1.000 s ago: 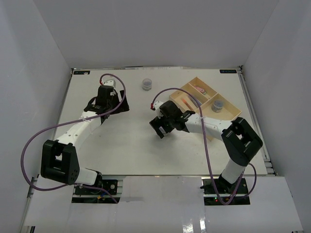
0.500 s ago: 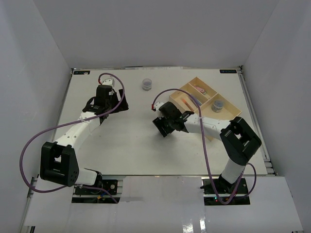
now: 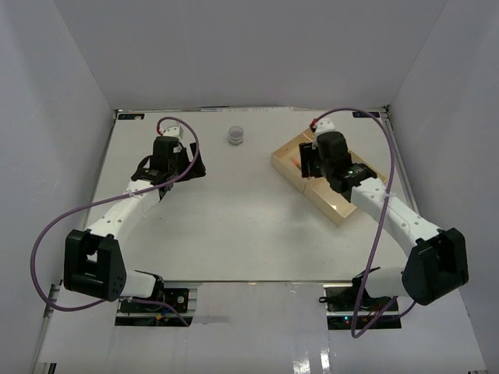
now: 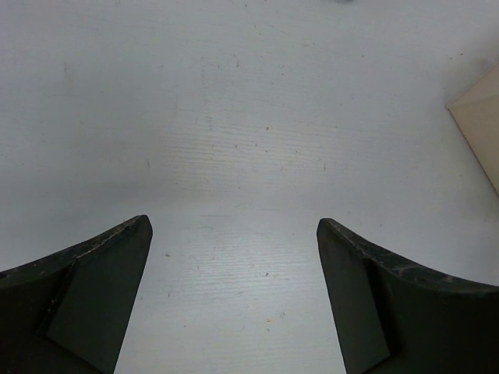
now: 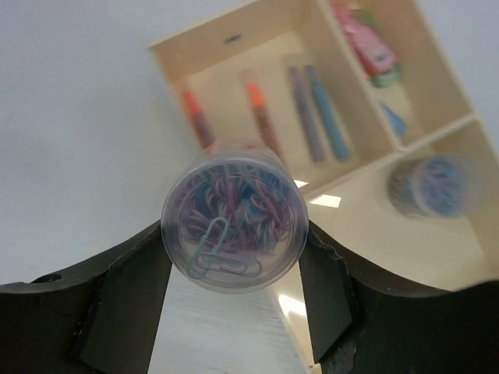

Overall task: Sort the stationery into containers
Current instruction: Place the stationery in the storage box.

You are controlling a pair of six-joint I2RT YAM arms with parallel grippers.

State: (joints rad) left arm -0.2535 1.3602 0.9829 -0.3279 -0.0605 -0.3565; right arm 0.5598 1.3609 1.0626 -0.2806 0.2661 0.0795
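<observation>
Right gripper (image 5: 234, 241) held a clear tub (image 5: 232, 204) of paper clips over the beige tray (image 5: 226, 86) — left gripper (image 4: 234, 241) hung open.

Seen from the right wrist, two dark fingers (image 5: 125, 296) clamped the sides of the tub, which was full of coloured clips. Behind it the tray showed three compartments: four pens (image 5: 300, 109) lay in one, pink pieces (image 5: 362, 39) in a second, and another tub (image 5: 433, 185) of clips stood in the third. A third tub (image 3: 235, 135) stood alone on the white table (image 4: 234, 117), well apart from the tray. The left gripper's jaws were spread wide above the table — grasping nothing.
</observation>
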